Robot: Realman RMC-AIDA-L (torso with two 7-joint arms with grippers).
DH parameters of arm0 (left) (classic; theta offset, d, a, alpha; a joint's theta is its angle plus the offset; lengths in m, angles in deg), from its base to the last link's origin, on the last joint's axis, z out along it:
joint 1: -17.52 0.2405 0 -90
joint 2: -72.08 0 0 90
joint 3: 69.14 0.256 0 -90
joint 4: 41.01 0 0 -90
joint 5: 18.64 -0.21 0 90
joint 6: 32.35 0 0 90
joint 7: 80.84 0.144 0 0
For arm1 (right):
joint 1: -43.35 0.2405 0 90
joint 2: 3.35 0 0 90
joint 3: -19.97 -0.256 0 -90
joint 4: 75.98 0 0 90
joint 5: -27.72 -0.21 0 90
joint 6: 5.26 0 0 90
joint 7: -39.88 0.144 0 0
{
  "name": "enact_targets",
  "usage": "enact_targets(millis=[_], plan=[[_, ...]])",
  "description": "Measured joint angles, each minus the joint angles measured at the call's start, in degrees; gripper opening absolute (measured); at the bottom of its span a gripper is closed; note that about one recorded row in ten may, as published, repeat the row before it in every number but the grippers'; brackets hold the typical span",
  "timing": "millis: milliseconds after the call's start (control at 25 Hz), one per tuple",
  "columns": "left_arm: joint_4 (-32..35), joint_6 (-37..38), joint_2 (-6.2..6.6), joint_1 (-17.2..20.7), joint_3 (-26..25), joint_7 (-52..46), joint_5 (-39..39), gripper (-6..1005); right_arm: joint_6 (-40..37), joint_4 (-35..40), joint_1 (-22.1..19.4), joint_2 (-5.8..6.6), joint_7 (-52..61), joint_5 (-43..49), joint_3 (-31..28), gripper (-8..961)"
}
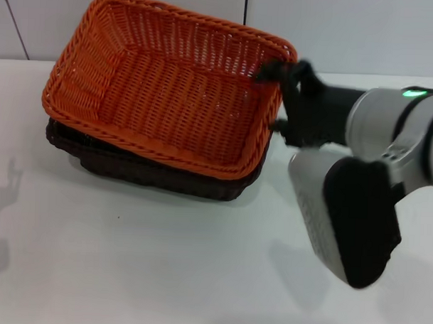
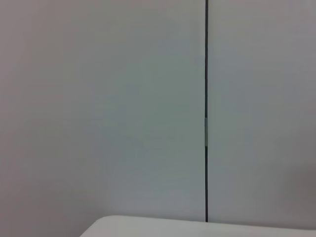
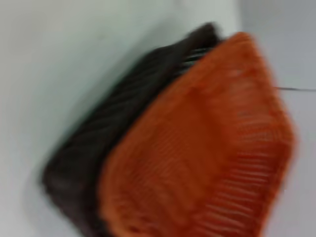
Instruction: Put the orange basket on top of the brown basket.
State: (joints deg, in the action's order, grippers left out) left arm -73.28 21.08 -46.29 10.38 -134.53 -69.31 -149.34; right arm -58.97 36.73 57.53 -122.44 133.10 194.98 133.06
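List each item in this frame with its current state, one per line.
orange basket: empty, tilted, resting in the brown basket, far right corner raised.
brown basket: flat on the table, under the orange basket.
right gripper: open at the orange basket's far right rim corner.
left gripper: not in view.
table: white, carries both baskets.

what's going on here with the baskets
The right gripper is open at the far right corner rim of the orange basket, which is tilted over the brown basket on the white table. The orange one sits partly on the brown one, its near edge resting on it and its far right corner raised, so it is not yet flat. The left arm is off to the side, idle.
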Motion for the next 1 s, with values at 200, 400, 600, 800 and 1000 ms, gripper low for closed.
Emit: enact_targets(millis=[200,400,600,800,1000], plan=[[0.4,0.2,-0.08,-0.3,0.0,-0.1,-0.2,758,16.4,0.4,-7.6,-0.53,16.8,0.0,-2.5,742],[0.1,0.4,-0.09,-0.4,-0.3,-0.2,-0.2,758,43.8,-10.8,-15.6,-0.75,44.6,-2.0,-10.1,742],[0.2,0.5,0.04,-0.5,-0.6,-0.2,-0.1,758,76.2,-30.4,-20.7,-0.26,58.7,-20.7,-14.3,742],[0.1,0.5,0.13,-0.7,-0.7,-0.2,-0.1,758,106.1,-50.7,-20.1,-0.24,62.1,-36.9,-9.1,742],[0.3,0.5,0.1,-1.1,-1.3,-0.2,0.0,758,120.5,-65.7,-16.8,-0.21,72.6,-43.1,-3.4,742]])
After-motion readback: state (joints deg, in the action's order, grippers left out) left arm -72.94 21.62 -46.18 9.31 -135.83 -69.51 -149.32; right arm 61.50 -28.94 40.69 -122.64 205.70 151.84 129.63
